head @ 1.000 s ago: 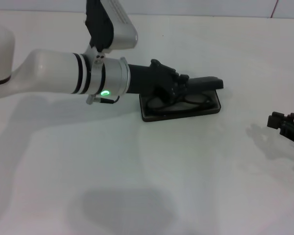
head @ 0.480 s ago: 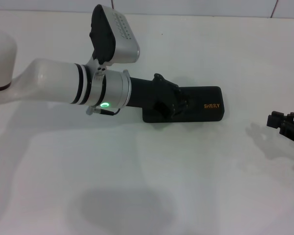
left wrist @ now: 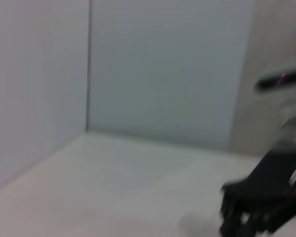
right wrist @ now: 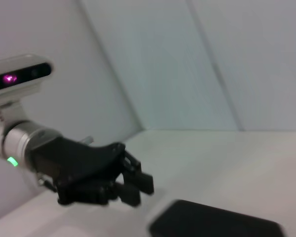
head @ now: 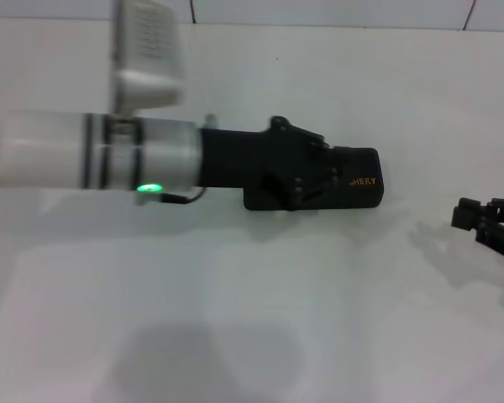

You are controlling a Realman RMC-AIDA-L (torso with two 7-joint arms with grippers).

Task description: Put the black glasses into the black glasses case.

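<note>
The black glasses case (head: pixel 359 190) lies shut on the white table, its orange lettering showing on the lid. In the right wrist view the black glasses case (right wrist: pixel 217 228) appears low down. The black glasses are hidden. My left gripper (head: pixel 307 180) reaches in from the left and hovers over the case's left half. The right wrist view shows this left gripper (right wrist: pixel 135 187) just beside the case's end. My right gripper (head: pixel 477 220) is parked near the table's right edge, well apart from the case, and the left wrist view shows it (left wrist: pixel 246 219) too.
The white table (head: pixel 252 319) stretches bare in front of the case. Pale walls (left wrist: pixel 163 74) close the far side and the corner.
A second ago the case lay open with the glasses inside; its lid has since come down shut. My left wrist has rotated and slid slightly right over the lid. The right gripper edged left.
</note>
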